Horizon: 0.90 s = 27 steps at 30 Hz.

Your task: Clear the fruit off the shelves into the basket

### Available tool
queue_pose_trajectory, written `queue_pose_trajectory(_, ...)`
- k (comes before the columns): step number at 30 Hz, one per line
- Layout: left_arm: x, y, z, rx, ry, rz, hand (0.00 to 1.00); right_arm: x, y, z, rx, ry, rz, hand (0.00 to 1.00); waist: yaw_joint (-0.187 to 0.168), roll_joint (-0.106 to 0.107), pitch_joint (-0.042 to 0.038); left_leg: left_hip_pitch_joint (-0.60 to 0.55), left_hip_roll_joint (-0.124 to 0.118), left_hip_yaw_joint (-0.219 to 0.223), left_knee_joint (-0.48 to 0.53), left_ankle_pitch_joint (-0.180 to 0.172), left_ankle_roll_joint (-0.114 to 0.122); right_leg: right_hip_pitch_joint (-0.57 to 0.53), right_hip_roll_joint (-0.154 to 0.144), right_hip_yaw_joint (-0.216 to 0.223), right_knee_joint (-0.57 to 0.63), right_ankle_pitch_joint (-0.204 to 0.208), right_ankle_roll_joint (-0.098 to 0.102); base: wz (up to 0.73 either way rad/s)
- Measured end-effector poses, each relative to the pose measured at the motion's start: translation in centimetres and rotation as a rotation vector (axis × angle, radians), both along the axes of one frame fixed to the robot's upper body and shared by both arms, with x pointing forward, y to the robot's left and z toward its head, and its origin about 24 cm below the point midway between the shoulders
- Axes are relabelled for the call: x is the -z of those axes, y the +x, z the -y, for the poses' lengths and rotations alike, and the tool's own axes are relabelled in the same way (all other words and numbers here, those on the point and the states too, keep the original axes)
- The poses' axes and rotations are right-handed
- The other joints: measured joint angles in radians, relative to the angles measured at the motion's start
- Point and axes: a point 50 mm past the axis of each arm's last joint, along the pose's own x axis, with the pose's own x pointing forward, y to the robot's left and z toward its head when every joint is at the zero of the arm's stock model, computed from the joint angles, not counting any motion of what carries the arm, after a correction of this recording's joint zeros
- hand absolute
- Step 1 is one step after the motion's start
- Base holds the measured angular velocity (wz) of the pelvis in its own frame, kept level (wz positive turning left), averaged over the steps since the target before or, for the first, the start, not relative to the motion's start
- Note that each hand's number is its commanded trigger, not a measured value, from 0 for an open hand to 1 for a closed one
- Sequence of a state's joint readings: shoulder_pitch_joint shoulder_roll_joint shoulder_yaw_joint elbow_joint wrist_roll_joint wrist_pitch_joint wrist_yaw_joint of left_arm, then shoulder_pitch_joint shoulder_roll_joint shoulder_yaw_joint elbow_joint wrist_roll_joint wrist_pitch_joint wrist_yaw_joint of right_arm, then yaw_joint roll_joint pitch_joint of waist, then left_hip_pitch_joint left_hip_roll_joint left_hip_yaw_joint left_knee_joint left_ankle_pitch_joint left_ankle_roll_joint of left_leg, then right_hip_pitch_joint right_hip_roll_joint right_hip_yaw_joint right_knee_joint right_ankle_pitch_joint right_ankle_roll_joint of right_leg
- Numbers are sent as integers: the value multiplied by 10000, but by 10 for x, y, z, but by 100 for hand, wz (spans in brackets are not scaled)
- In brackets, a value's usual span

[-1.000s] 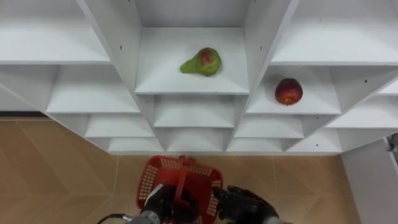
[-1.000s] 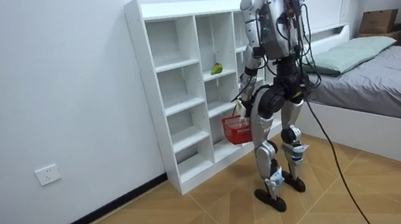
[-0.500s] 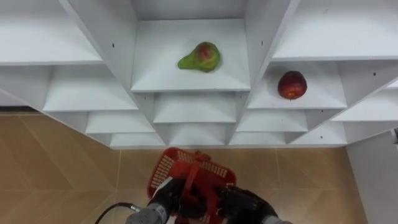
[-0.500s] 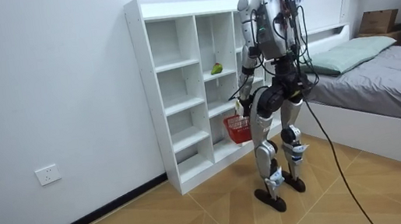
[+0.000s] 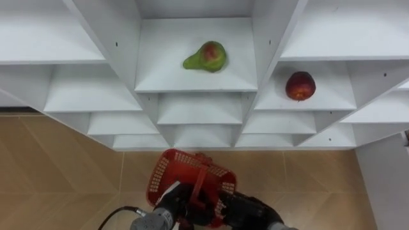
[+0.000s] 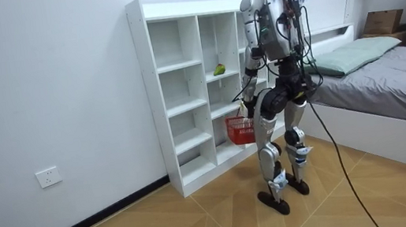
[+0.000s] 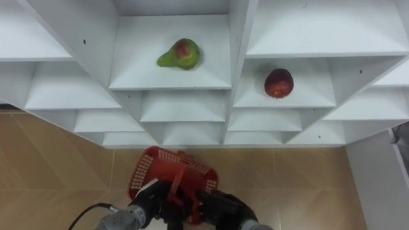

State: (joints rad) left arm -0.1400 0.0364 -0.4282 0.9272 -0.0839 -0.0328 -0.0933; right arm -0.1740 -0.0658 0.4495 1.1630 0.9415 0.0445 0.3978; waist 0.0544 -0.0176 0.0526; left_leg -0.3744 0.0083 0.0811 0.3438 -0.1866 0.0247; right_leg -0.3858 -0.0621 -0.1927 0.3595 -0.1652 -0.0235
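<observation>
Green-red pear [image 5: 206,57] on closet [image 5: 198,80] shelf, red apple [image 5: 300,85] right, lower

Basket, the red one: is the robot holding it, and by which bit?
Yes. The left hand grips the basket by its handle; the right hand is close beside it.

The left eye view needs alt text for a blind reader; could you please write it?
A pear lies on a shelf of the white closet, with a red apple in the compartment to its right. Below, the left hand grips the handle of the red basket, the right hand beside it.
</observation>
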Motion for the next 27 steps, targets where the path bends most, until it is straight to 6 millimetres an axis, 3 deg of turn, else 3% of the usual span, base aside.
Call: queue_pose_trajectory(27, 2, 2, -2, 415, 171, -400, 100, -1, 2, -2, 22, 99, 2, 0, -43, 37, -28, 218, -18, 12, 122, 11, 14, 225, -53, 125, 24, 14, 7, 0)
